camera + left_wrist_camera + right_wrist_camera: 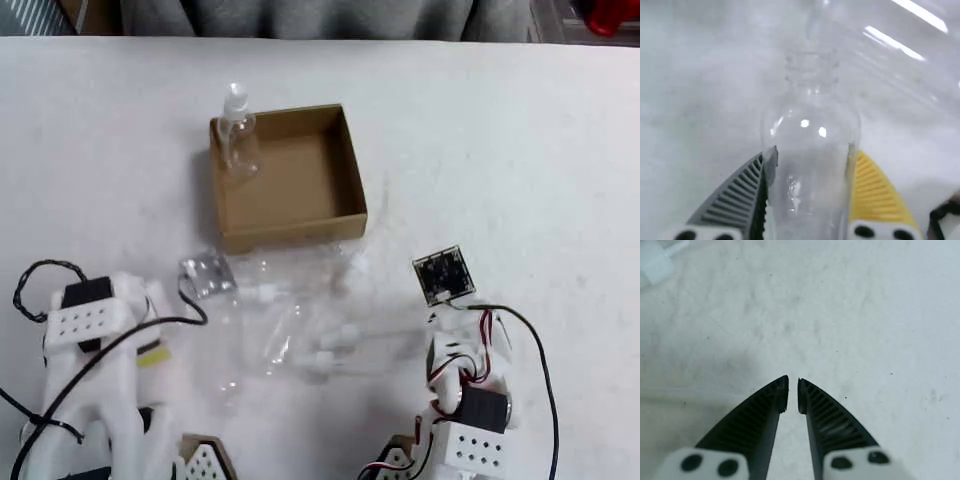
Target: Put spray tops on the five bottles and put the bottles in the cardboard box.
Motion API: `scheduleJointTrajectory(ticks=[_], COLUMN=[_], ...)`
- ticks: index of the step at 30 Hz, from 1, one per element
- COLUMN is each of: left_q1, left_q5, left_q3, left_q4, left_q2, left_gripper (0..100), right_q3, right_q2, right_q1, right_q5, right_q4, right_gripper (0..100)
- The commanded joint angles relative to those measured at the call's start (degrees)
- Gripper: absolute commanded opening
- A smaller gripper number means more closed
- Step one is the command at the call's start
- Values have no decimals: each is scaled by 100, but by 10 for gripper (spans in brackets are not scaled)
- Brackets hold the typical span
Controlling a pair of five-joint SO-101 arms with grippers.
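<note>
The left gripper [810, 156] has its jaws clamped on a clear bottle [810, 120], grey jaw on one side and yellow on the other. The bottle's threaded neck is bare, no sprayer on it, and the white tabletop [695, 85] sits behind it. The right gripper [792, 395] hangs just over the tabletop with its black jaws nearly pinched together, a thin gap between the tips and nothing in it; one white spray top [652, 262] lies well off from it. From the high view, the cardboard box [300, 225] sits mid-table with one capped bottle [238, 140] standing upright in a back corner. A scatter of loose spray tops [335, 340] lies on the tabletop between the box and the two arms, mixed with clear plastic that's hard to sort out.
</note>
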Motion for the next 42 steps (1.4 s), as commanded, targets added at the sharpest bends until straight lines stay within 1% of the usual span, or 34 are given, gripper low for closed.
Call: scheduleJointTrajectory(ticks=[1,4,9,11,13,16,19,21,23,25,27,31,36,42], left_q1=[-92,-92,-92,-92,-92,-92,-92,-101,-101,-92,-92,-84,-57,-57], left_q5=[1380,2585,4484,5090,5433,5538,5556,5547,5547,5547,5556,5565,5530,5451], left_q3=[-325,-308,-308,-308,-299,-316,-316,-527,-879,-1081,-1196,-1451,-1934,-2338], left_q4=[-501,-888,-1292,-1389,-1407,-1433,-1890,-1960,-1723,-1591,-1582,-1503,-756,-431], left_q2=[-22,-13,-13,-13,-4,154,760,1270,1675,1938,2026,2026,2026,2026], left_gripper=[124,124,124,124,124,124,132,172,239,295,331,335,338,338], right_q3=[79,79,79,79,79,79,79,79,79,79,79,79,79,79], right_q2=[-22,-13,-13,-4,-4,-4,4,4,4,4,4,4,4,-13], right_q1=[-31,-31,-31,-31,-31,-31,-22,-22,-22,-22,-22,-22,-31,-48], right_q5=[35,35,35,35,35,35,35,35,35,35,35,44,273,299], right_q4=[-4,-4,-4,-4,-4,-4,-4,-4,-4,-4,-4,-4,57,101], right_gripper=[15,15,15,15,15,15,15,15,15,15,15,15,15,15])
